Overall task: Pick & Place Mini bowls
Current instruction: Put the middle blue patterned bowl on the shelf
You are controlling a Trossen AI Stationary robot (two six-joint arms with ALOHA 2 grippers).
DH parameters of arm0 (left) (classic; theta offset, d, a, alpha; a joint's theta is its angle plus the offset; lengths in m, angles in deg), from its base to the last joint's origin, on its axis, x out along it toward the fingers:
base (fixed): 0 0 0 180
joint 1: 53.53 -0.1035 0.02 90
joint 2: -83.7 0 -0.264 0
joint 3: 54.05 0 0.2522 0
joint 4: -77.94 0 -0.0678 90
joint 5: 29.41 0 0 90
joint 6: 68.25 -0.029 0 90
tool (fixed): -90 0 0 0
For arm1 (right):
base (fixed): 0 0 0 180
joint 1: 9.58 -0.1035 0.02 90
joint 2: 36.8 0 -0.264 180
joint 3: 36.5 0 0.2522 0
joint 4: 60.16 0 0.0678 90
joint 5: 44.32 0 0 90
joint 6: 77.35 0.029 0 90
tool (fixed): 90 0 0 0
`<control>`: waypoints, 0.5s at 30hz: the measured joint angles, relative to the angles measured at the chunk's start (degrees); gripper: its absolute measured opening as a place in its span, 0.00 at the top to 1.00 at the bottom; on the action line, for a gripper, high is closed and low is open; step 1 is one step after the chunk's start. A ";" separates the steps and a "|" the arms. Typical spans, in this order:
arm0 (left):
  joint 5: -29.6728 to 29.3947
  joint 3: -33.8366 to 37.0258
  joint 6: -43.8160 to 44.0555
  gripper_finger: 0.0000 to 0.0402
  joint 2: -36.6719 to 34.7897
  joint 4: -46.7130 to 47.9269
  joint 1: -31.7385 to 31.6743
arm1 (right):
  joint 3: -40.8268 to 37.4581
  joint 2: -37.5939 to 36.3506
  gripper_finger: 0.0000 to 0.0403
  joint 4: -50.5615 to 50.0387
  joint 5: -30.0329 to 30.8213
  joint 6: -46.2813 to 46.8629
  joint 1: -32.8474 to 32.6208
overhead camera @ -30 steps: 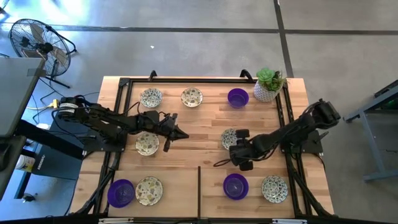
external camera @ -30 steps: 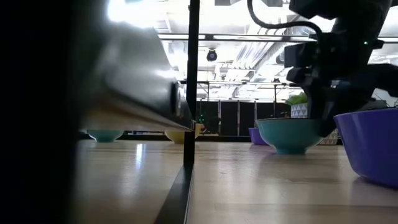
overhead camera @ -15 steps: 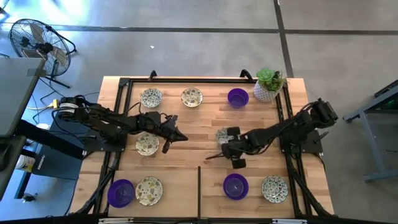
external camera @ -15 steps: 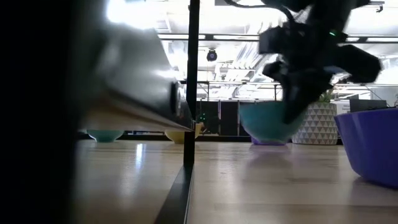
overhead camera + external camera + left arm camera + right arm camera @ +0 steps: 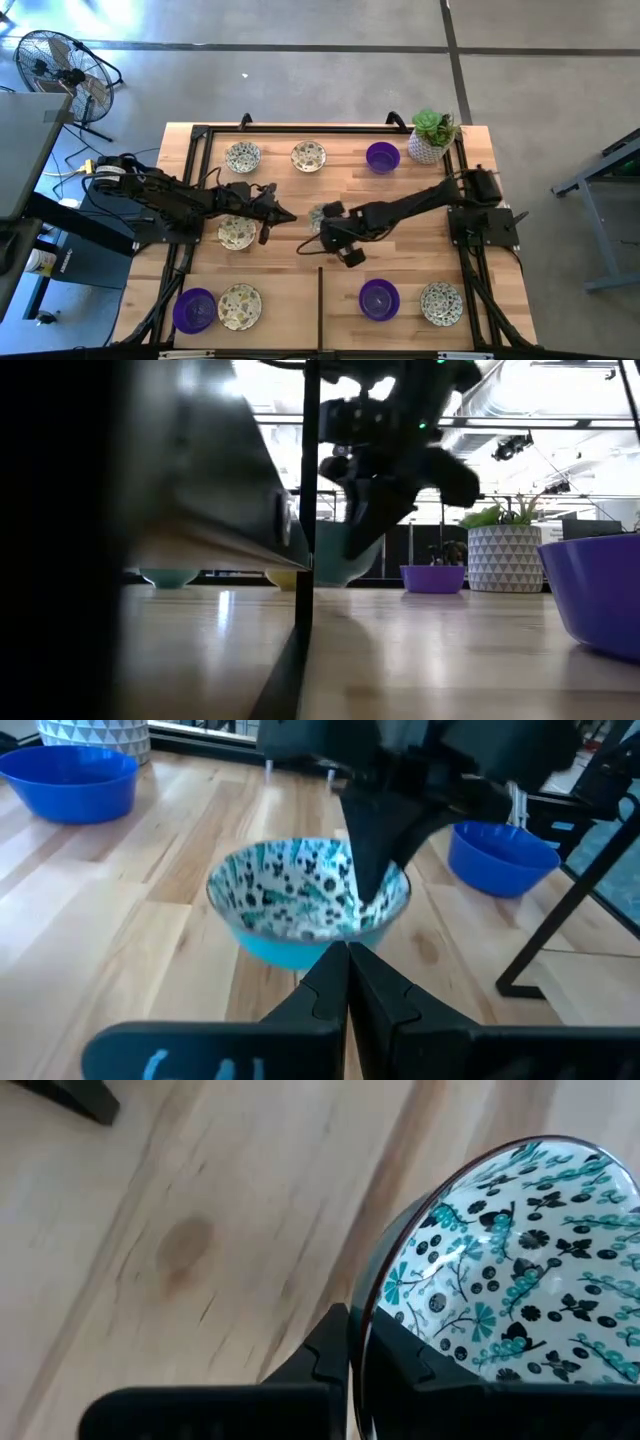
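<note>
My right gripper (image 5: 328, 224) reaches across to the table's middle and is shut on a cream bowl with a green floral pattern (image 5: 319, 214), held just above the wood. My left gripper (image 5: 287, 217) is shut and holds nothing. It points at that bowl (image 5: 290, 895) from the table's left, a short way off. A second patterned bowl (image 5: 236, 232) rests on its base beneath the left arm. Two more patterned bowls (image 5: 243, 156) (image 5: 308, 155) and a purple one (image 5: 382, 156) stand along the far side. My right gripper pinches the patterned bowl's rim (image 5: 372, 1305), one finger (image 5: 375, 850) inside the bowl and the other outside. The fingers slant down from above, from the table's right. The bowl hangs tilted, its teal underside (image 5: 340, 560) clear of the table.
A white pot with a green plant (image 5: 432, 137) stands at the far right corner. Along the near edge sit purple bowls (image 5: 195, 310) (image 5: 379, 298) and patterned ones (image 5: 240, 305) (image 5: 441, 302). A black divider strip (image 5: 320, 300) splits the near half, and black rails border the table.
My right gripper has taken hold of the patterned bowl, which rested right of the table's middle. It has lifted the bowl off the wood and carried it toward the table's left edge, close to my left gripper.
</note>
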 joint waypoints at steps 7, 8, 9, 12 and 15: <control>-1.15 1.17 -0.38 0.99 -2.66 2.30 0.00 | 4.38 5.24 0.96 -0.98 -0.30 -6.01 0.90; -1.23 1.17 -0.42 0.99 -3.07 2.45 0.00 | 4.49 5.43 0.96 -0.95 0.10 -6.61 0.87; -1.29 1.14 -0.53 0.99 -3.34 2.44 0.00 | 4.49 5.45 0.96 -0.77 0.70 -6.84 0.81; -1.66 1.14 -0.55 0.99 -3.31 3.36 0.00 | 4.49 5.38 0.94 -0.02 3.19 -6.97 0.16; -1.68 1.12 -0.55 0.99 -3.31 3.21 0.00 | 4.49 4.67 0.89 0.13 4.28 -6.75 -0.82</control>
